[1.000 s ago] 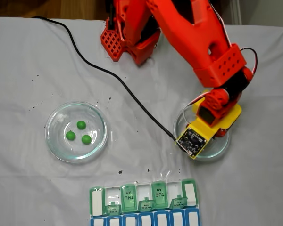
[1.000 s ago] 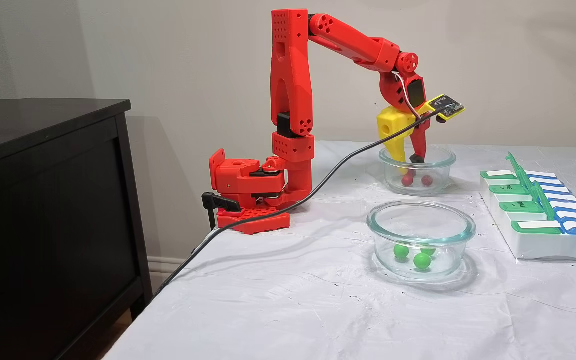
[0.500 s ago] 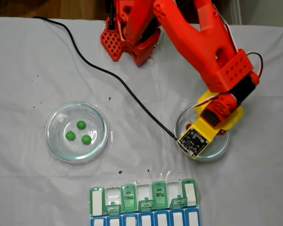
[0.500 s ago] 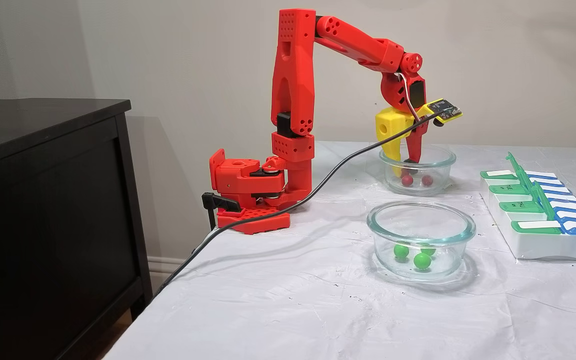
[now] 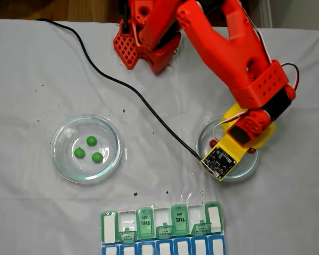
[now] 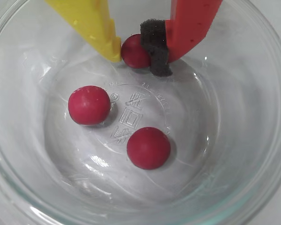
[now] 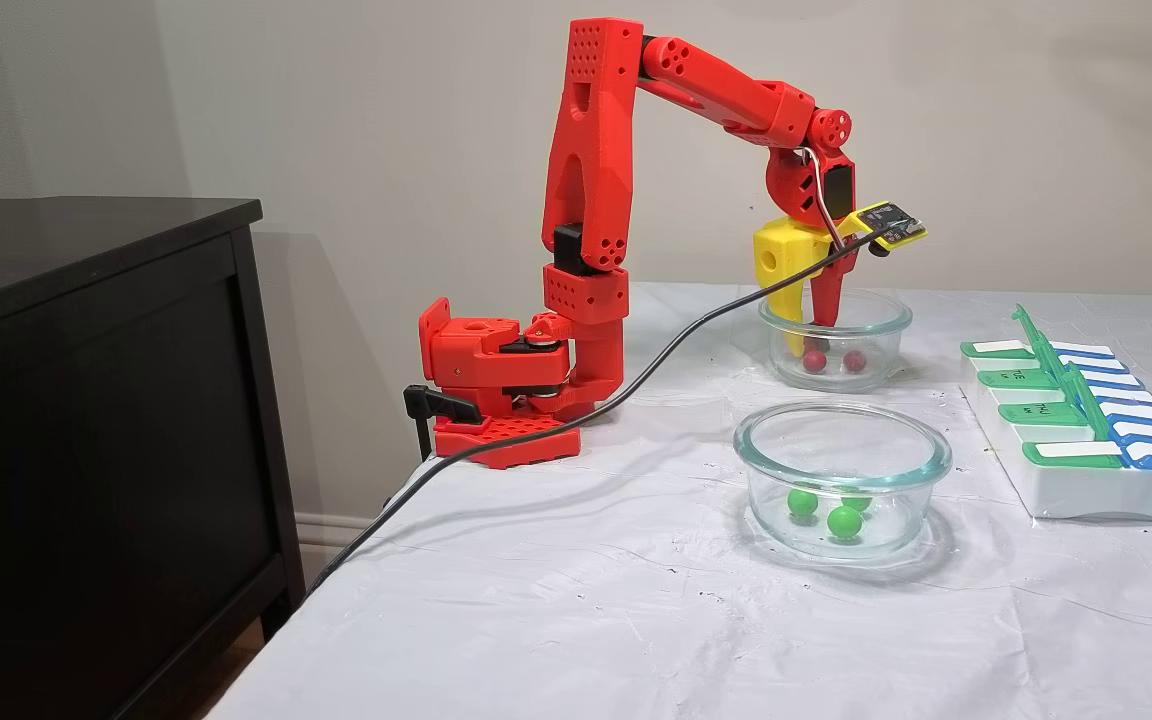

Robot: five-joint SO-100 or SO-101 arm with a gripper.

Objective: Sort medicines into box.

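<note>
In the wrist view, my gripper [image 6: 136, 58] reaches down into a round glass bowl [image 6: 253, 154]. Its yellow finger [image 6: 96, 23] and the black foam pad [image 6: 154, 49] on its red finger press on either side of a dark red pill [image 6: 132, 50] lying on the bowl's floor. Two more red pills [image 6: 89, 105] [image 6: 148, 147] lie loose nearer the camera. Three green pills [image 5: 91, 141] sit in the other glass bowl [image 5: 61, 159]. The box [image 5: 162, 228] stands at the table's near edge with several green lids raised. From the side, the gripper [image 7: 808, 345] is low inside the far bowl [image 7: 886, 320].
A black cable [image 5: 122, 85] runs across the white cloth from the wrist camera board [image 5: 219, 161] to the table's far left corner. The arm's red base [image 7: 496, 390] stands at the back. A dark cabinet [image 7: 86, 400] stands beside the table.
The arm has lowered the gripper deeper into the bowl of red pills, and the fingers have come together around one red pill.
</note>
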